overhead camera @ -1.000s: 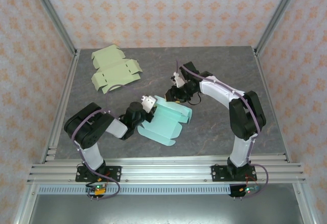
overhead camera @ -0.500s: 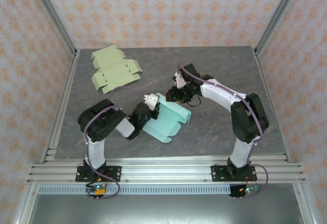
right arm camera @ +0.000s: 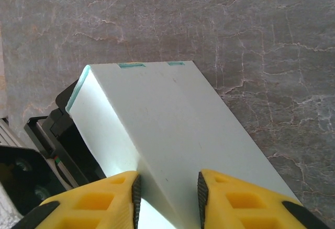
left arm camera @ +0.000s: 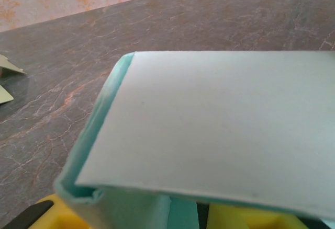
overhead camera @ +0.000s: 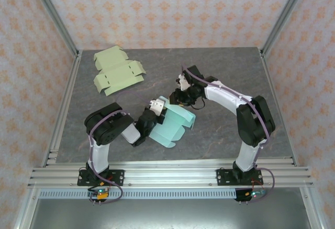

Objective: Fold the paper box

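**Kid:** What is the biggest thing in front of you?

**Robot:** The dark grey stone-look table (overhead camera: 225,72). My two arms reach out over it.

**Kid:** Where is the box?

**Robot:** The light blue-green paper box (overhead camera: 175,122) sits near the middle of the table, between my two arms. It is partly folded, with one side standing up.

**Kid:** What is next biggest?

**Robot:** A pale green flat paper cut-out (overhead camera: 118,72). It lies at the far left of the table, well apart from the box.

**Kid:** And your hands?

**Robot:** My right gripper (overhead camera: 177,99) is at the far edge of the box. From its wrist camera I see the gripper (right arm camera: 168,179) with its yellow fingers (right arm camera: 104,192) pinching a folded side of the box (right arm camera: 172,114).

**Kid:** And the other one?

**Robot:** My left gripper (overhead camera: 157,109) is at the near left edge of the box. A fold of the box (left arm camera: 220,119) sits between its fingers. I cannot tell if it is squeezing or has let go.
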Tool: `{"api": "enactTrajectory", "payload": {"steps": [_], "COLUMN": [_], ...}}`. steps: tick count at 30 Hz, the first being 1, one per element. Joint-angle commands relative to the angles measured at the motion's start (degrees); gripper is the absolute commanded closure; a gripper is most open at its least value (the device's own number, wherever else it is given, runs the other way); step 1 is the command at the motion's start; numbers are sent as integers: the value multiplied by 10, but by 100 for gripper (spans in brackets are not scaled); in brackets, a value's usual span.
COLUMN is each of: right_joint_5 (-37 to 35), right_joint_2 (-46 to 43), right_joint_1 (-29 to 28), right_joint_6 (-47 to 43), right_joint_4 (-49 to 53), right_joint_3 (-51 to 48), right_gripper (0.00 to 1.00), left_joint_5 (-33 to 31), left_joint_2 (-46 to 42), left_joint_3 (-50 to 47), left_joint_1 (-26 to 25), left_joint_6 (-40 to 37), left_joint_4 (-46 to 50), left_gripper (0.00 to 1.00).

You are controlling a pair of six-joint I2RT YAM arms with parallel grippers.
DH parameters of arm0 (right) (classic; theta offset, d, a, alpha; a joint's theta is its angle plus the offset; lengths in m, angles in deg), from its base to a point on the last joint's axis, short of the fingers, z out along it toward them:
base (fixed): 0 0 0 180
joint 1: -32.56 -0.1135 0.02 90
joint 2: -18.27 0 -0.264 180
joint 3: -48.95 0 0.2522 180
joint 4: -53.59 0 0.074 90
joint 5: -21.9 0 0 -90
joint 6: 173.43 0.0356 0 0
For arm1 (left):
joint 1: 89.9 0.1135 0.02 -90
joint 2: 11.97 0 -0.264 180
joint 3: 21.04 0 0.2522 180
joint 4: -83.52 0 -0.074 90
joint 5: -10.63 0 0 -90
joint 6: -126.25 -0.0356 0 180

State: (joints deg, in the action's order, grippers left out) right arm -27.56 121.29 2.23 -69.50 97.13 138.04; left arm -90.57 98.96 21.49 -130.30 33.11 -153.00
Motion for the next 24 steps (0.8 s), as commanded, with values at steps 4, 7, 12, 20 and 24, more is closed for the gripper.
{"api": "enactTrajectory", "payload": {"steps": [4, 7, 12, 20, 24], "right_joint_5": [-7, 0, -10, -22, -4], "right_joint_2": [15, 21, 14, -51, -94], "right_joint_1": [-5, -6, -5, 2, 30], "right_joint_6": [7, 4, -3, -13, -32], "right_joint_4": [24, 24, 30, -5, -5], "right_joint_3": [-10, -9, -3, -39, -55], "right_gripper": [66, 66, 63, 53, 46], "left_joint_5": [-22, -32, -69, -62, -59], "left_joint_2": [-69, -61, -35, 22, 30], "left_joint_3": [-3, 0, -6, 1, -2], "left_joint_1": [1, 1, 0, 2, 2], "left_joint_6": [-9, -14, -16, 6, 6], "left_joint_4": [16, 19, -4, -31, -32], "left_gripper": [86, 100, 100, 100, 99]}}
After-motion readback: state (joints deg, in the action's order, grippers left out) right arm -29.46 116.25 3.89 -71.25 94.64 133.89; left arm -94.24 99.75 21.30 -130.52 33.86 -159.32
